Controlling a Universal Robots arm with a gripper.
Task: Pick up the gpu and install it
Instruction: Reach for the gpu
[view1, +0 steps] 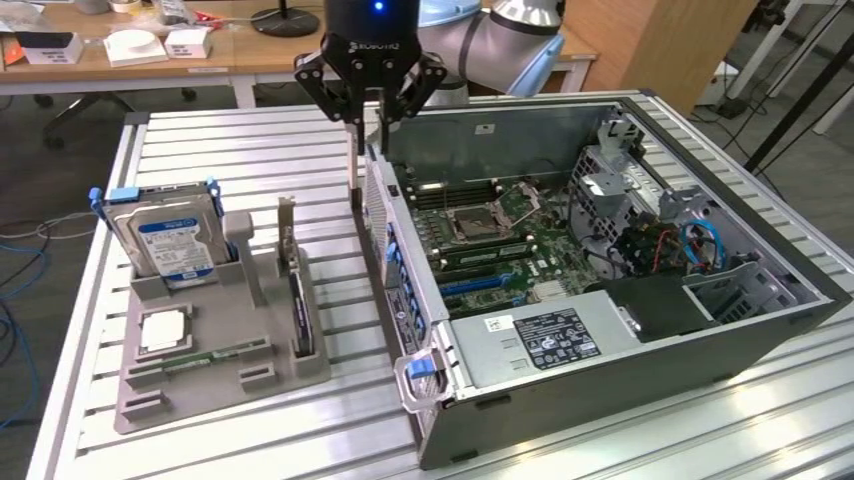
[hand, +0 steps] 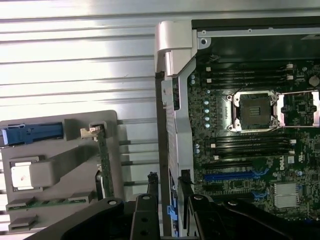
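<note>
We see the gripper up over the edge of the case, its fingers part way apart with nothing between them. The gpu stands on its edge in the gray tray, on the side near the case. It is apart from the gripper, on the exterior view's left of it.

Boxy silver hard drive upright in grey plastic holder; silver square, possibly a processor; slatted aluminium table.
</note>
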